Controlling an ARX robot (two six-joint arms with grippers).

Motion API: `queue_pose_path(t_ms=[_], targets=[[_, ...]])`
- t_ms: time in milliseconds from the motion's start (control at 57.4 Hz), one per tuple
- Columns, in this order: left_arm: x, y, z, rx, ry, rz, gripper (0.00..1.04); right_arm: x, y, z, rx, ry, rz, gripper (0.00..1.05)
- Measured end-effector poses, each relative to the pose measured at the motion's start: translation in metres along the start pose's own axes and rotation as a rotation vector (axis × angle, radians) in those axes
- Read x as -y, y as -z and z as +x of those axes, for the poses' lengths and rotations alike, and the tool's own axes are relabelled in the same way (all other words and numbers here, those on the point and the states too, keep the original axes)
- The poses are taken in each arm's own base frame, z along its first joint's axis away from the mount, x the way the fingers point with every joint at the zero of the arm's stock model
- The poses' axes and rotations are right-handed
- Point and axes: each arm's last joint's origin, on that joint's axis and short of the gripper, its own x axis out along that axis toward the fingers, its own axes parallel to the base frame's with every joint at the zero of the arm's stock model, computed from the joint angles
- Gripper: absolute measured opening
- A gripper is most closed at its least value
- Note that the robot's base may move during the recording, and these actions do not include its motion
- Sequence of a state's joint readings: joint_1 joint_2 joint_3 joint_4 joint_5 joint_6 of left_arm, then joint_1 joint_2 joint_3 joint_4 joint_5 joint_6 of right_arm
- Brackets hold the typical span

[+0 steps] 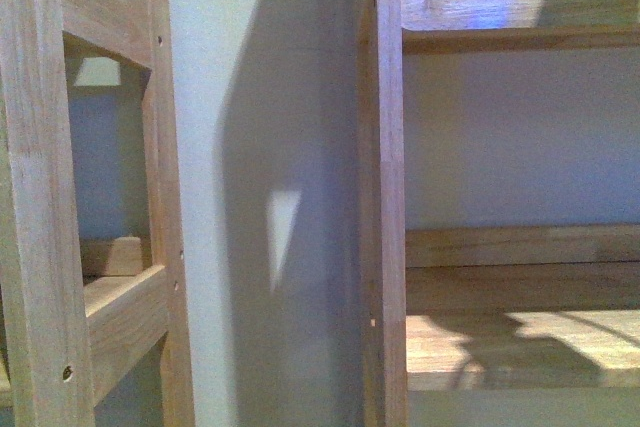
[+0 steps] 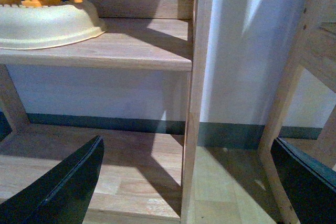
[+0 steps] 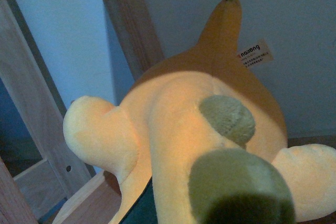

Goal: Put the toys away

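plush animal (image 3: 173, 124): soft matt cloth | shelf (image 2: 131, 45): smooth pale wood | bowl (image 2: 47, 24): matt plastic

Orange-yellow plush toy (image 3: 210, 129), paler limbs, greenish pads, white tag; fills right wrist view.

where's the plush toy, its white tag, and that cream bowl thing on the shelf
plush toy (image 3: 173, 124): right wrist view, on its pale orange-yellow body.
white tag (image 3: 254, 54): right wrist view, on the printed label at the toy's darker upper part.
cream bowl (image 2: 47, 24): left wrist view, on its outer wall, upper shelf.
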State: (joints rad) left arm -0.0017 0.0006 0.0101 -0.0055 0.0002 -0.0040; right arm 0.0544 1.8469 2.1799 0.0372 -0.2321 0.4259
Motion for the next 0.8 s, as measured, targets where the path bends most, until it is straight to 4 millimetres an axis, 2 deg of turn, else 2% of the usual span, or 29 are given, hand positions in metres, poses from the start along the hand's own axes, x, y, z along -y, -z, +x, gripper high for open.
queue_pose_path(t_ms=[70, 244, 453, 575, 697, 802], targets=[[0.000, 0.000, 0.000, 0.000, 0.000, 0.000, 0.99, 0.000, 0.000, 0.000, -0.012, 0.005, -0.002, 0.12], [0.000, 0.000, 0.000, 0.000, 0.000, 0.000, 0.99, 0.000, -0.002, -0.002, -0.006, 0.015, -0.029, 0.41], [0.000, 0.000, 0.000, 0.000, 0.000, 0.000, 0.99, -0.007, -0.014, -0.013, 0.045, 0.066, -0.107, 0.70], [0.000, 0.000, 0.000, 0.000, 0.000, 0.000, 0.99, -0.020, -0.027, -0.028, 0.101, 0.106, -0.187, 0.87], [0.000, 0.000, 0.000, 0.000, 0.000, 0.000, 0.99, -0.041, -0.043, -0.048, 0.172, 0.119, -0.291, 1.04], [0.000, 0.000, 0.000, 0.000, 0.000, 0.000, 0.99, -0.059, -0.052, -0.065, 0.218, 0.109, -0.378, 1.02]])
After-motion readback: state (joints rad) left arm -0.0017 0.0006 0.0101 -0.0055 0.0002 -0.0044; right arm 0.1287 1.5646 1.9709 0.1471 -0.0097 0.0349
